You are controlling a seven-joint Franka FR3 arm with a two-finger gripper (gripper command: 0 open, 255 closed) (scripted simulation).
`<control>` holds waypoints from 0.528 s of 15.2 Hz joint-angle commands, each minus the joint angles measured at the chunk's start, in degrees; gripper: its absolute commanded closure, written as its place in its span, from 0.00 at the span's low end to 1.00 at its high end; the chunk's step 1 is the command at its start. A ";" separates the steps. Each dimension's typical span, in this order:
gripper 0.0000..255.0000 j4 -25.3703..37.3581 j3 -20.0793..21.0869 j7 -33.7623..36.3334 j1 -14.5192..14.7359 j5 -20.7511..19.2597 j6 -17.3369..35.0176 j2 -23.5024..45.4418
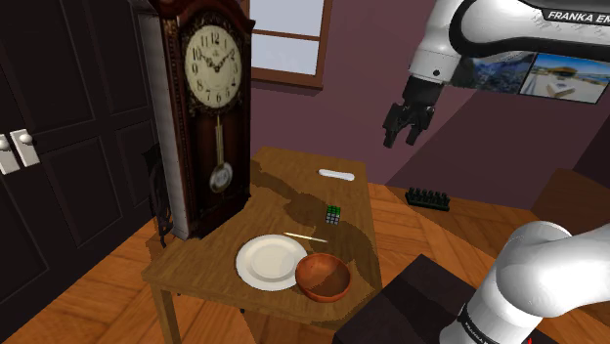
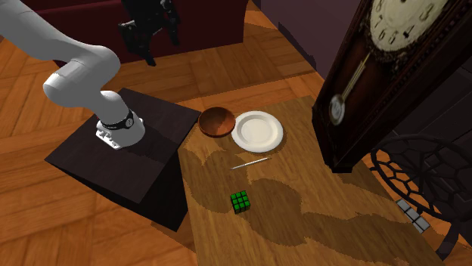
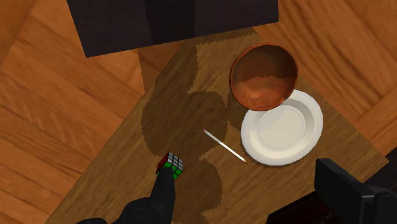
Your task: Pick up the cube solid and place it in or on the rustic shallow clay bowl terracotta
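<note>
The black gripper (image 3: 248, 175) gapes, one finger (image 3: 162, 191) part-masking the multicoloured puzzle cube (image 3: 170, 164). Shoulder view: reddish-brown shallow bowl (image 1: 323, 277) at its six o'clock.

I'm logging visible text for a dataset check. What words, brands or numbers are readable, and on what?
"FRANKA EN", cut at the picture's edge: white robot arm.
Hour numerals "1" to "12": cream face of the dark wooden pendulum clock.
Wall pictures: nothing legible.

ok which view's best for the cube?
Second exterior view: the cube sits unobstructed on the table, green face up. Shoulder view shows it farther off; in the wrist view a black finger overlaps its edge.
</note>
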 commanded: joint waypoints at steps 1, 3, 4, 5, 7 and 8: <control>0.00 0.00 0.00 0.00 0.00 0.00 0.00 0.00; 0.00 -1.66 0.05 0.73 -0.61 -0.12 3.56 2.19; 0.00 -2.39 0.07 1.10 -0.91 -0.18 5.33 3.39; 0.00 -3.05 0.09 1.47 -1.22 -0.25 7.11 4.65; 0.00 -4.16 0.10 2.23 -1.82 -0.40 10.63 7.36; 0.00 -4.62 0.09 2.62 -2.12 -0.48 12.38 8.80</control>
